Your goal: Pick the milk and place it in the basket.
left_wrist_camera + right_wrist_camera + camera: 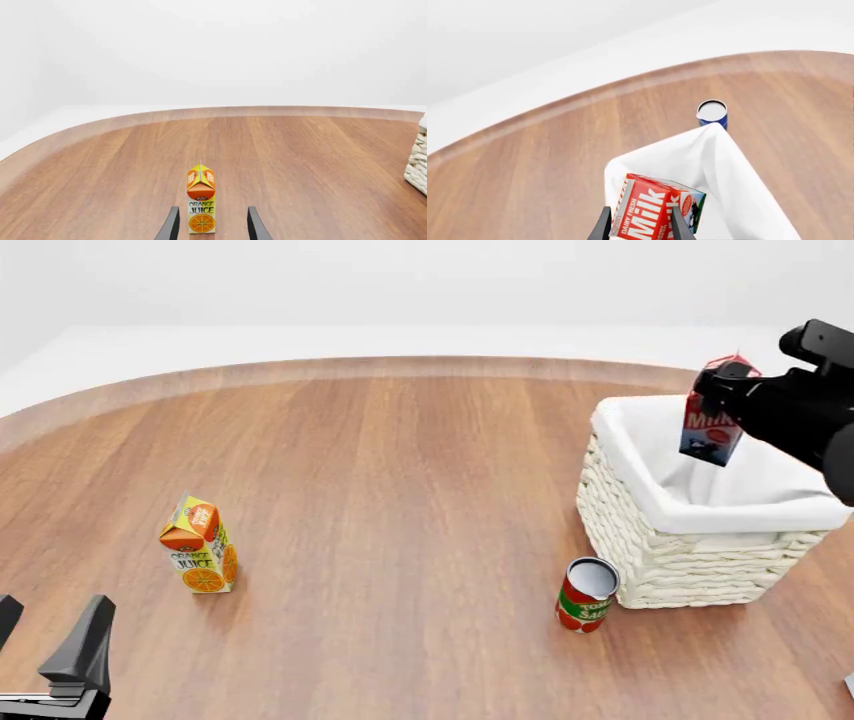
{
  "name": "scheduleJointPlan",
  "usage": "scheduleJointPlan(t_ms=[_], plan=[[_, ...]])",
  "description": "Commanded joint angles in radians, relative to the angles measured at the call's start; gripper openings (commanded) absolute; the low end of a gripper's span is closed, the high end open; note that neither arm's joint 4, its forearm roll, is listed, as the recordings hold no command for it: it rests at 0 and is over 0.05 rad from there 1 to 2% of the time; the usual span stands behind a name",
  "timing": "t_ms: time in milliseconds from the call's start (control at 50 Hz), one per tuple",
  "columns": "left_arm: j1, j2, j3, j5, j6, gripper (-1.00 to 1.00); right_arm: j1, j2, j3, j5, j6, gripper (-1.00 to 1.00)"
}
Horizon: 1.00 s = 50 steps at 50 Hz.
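Right gripper (638,223) clamped on the milk (657,210), one finger on each side of the carton. In the front view the same carton (711,422) hangs in the air, tilted, held over the basket (667,550), above the white lining near its middle and not touching lining or rim. Carton base band points down toward the basket's inside. Right arm comes in from the basket's right side.

Left gripper (212,225) spread apart, nothing between its fingers; both fingers (169,226) show as dark blades with a clear gap. It sits low at the near table edge, well to the left of the basket (419,167), only a corner of which shows in the left wrist view. Orange juice carton (201,199) stands upright just ahead of the left gripper, in line with the gap but not inside it.

Front view: the juice carton (200,545) is well apart from the basket, on its left. Red can (586,595) stands upright just beside the basket's near left corner, close to the wicker wall. Blue can (712,113) stands beyond the basket's far corner in the right wrist view. Everything sits on the wood table (400,490).
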Motion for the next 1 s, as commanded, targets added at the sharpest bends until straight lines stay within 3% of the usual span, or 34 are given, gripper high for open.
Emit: scheduleJointPlan(t_ms=[20, 1000], plan=[[0.000, 0.000, 0.000, 0.000, 0.000, 1.00, -0.009, 0.028, -0.016, -0.028, 0.015, -1.00], [0.000, 0.000, 0.000, 0.000, 0.000, 1.00, -0.038, 0.240, -0.061, -0.101, -0.019, -1.00]])
